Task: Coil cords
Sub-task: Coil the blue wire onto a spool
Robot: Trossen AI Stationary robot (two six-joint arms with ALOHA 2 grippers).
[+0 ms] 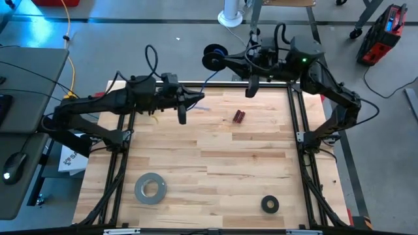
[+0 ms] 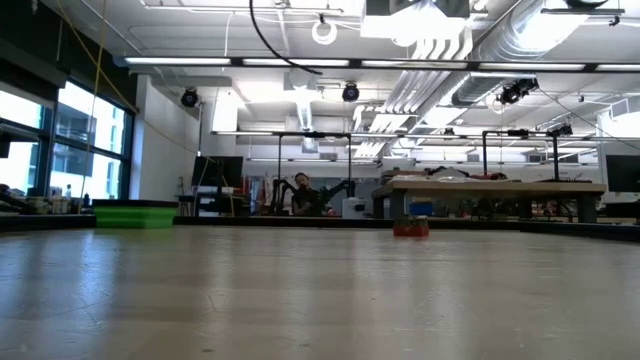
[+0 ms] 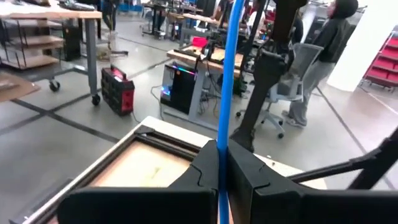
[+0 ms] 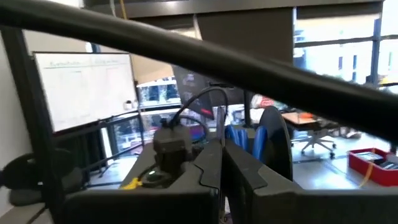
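The thin blue cable (image 1: 210, 79) runs slanting above the table's far edge, from my left gripper (image 1: 198, 98) up to a black round reel (image 1: 212, 57) beyond the edge. In the left wrist view the blue cable (image 3: 227, 81) rises from my shut left gripper (image 3: 222, 163). My right gripper (image 1: 226, 62) is shut at the reel. In the right wrist view blue windings (image 4: 240, 138) and the black reel disc (image 4: 274, 144) show just past my right gripper (image 4: 222, 153). No plug end shows. My left gripper pinches a single strand of the blue cable (image 3: 222, 149) between its two fingers, somewhere along its length. The cable runs on in a slight, slack curve from the fingertips toward the reel, clear of the table. My right gripper is shut at the blue windings (image 4: 236, 140) on the reel. Its own fingers hide the place of contact, so I cannot tell which part it has. The reel is in the air beyond the table's far edge.
A small red object (image 1: 239, 117) lies on the wooden table toward the far side and also shows in the low view (image 2: 411, 228). A grey tape roll (image 1: 150, 188) lies near left. A small black tape ring (image 1: 270, 204) lies near right.
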